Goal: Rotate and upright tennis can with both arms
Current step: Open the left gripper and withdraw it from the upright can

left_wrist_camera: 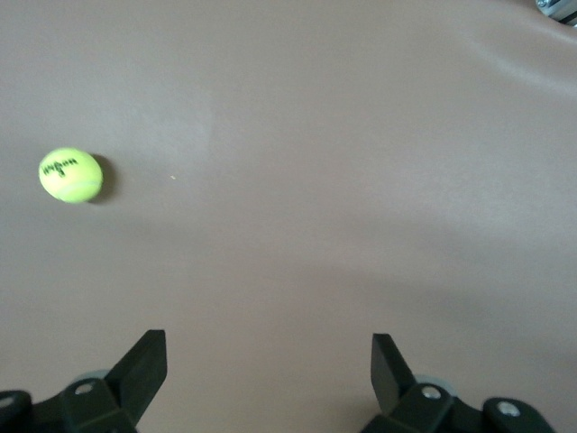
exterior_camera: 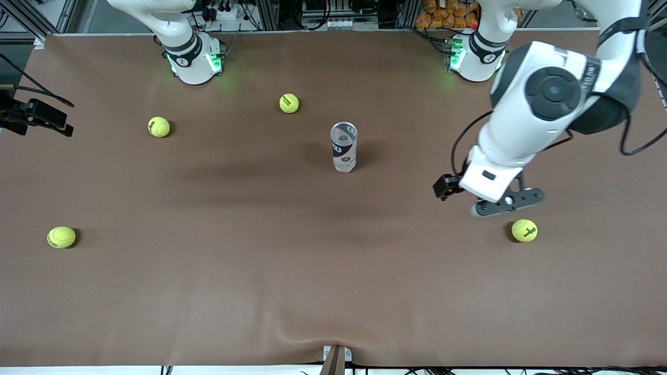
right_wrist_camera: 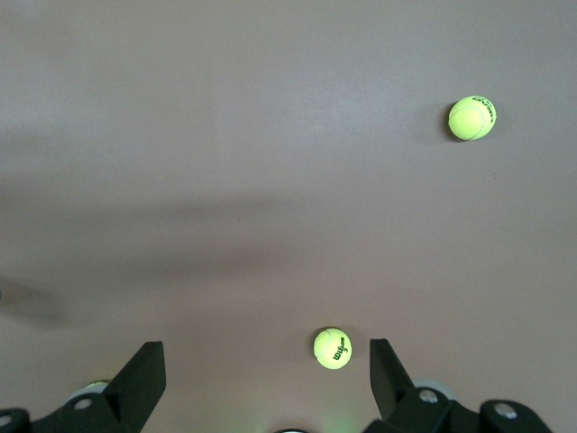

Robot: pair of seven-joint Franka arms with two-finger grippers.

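The tennis can [exterior_camera: 344,147] stands upright near the middle of the table, its open mouth up and its navy band showing; no gripper touches it. My left gripper [exterior_camera: 506,204] hangs high over the table toward the left arm's end, well apart from the can and well above a tennis ball [exterior_camera: 524,230]. In the left wrist view that gripper [left_wrist_camera: 269,361] is open over bare cloth, with a ball [left_wrist_camera: 70,175] off to one side. My right gripper [right_wrist_camera: 267,361] is open with nothing between its fingers; in the front view its fingers show at the left edge. Neither wrist view shows the can.
Several yellow-green tennis balls lie scattered: one [exterior_camera: 289,103] toward the bases, one [exterior_camera: 158,126] and one [exterior_camera: 61,237] toward the right arm's end. The right wrist view shows two balls [right_wrist_camera: 333,348] [right_wrist_camera: 472,118]. A brown cloth [exterior_camera: 260,271] covers the table.
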